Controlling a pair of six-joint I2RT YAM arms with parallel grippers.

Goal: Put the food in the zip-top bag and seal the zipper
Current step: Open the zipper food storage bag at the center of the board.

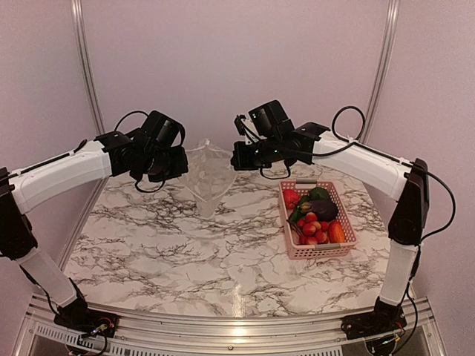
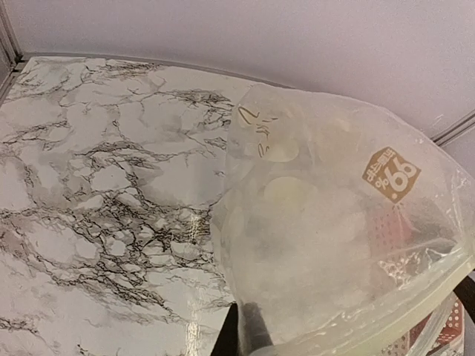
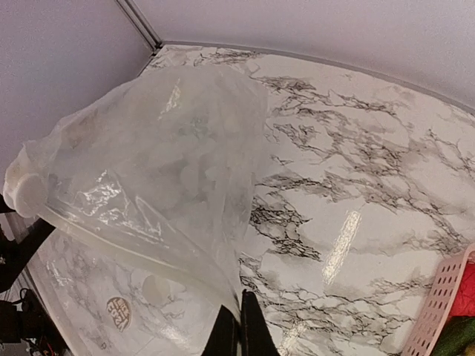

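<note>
The zip-top bag [image 1: 210, 178] hangs to the left of the pink basket [image 1: 319, 251], stretched between my two pincers. Its lower corner dips toward the marbled desk [image 1: 163, 245]; whether it touches I cannot tell. My left pincer [image 2: 243, 335] is clenched on the middle of the mouth's left wall, and my right pincer [image 3: 239, 330] is clenched on the middle of its right wall. The film is thin, clear, glossy and creased, printed with pale round dots and a small brown label [image 2: 391, 175]. The zipper [image 3: 133, 248] is a stiffer whitish strip along the mouth. The food [image 1: 315, 216] lies heaped inside the basket, none yet bagged: smooth, rounded toy pieces in red, green, purple and orange. To open the mouth well, I judge that each pincer should keep gripping one wall only, leave the strip slack, and bring the opening closer to the basket.
</note>
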